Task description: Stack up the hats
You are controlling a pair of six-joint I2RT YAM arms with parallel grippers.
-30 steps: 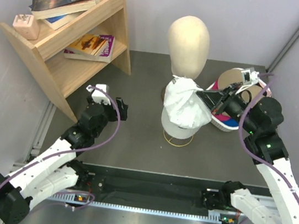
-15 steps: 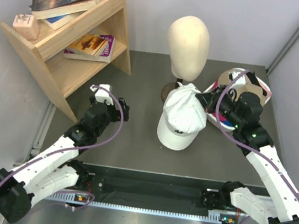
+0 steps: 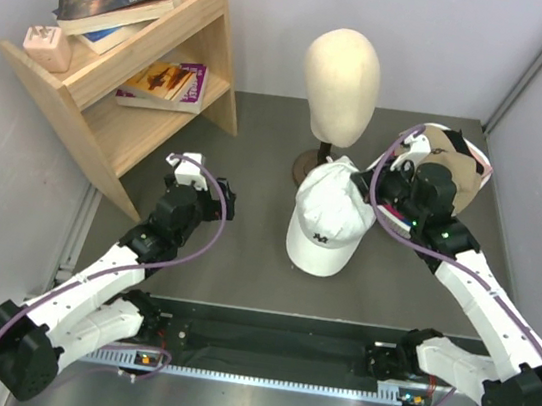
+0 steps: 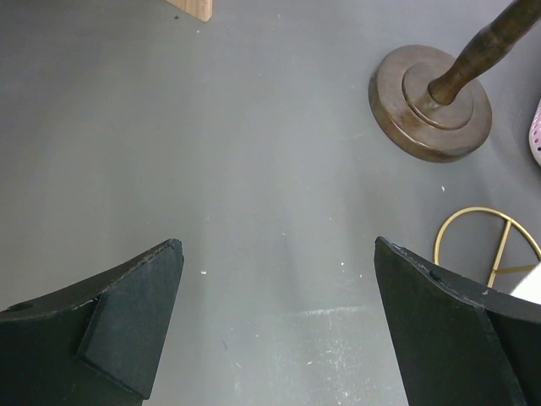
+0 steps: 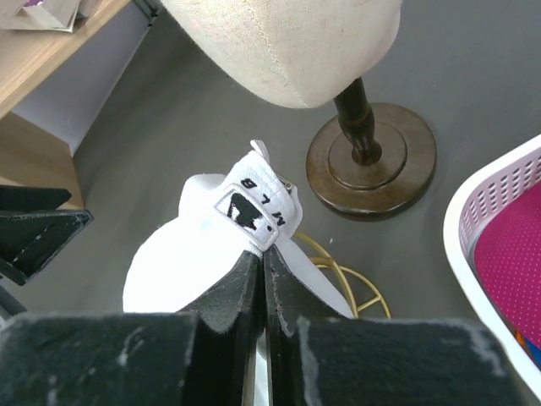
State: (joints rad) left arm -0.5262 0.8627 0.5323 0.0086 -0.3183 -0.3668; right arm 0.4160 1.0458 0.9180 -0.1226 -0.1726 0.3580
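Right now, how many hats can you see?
3. A white cap, pinched by the right tool, sits in the middle. A tan cap and a magenta hat lie in the white basket at far right. More may be hidden beneath them.

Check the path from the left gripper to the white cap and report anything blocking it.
Nothing visible blocks it: only bare table lies between the left gripper and the white cap. The mannequin stand's base sits farther back. The right gripper pinches the cap's rear strap.
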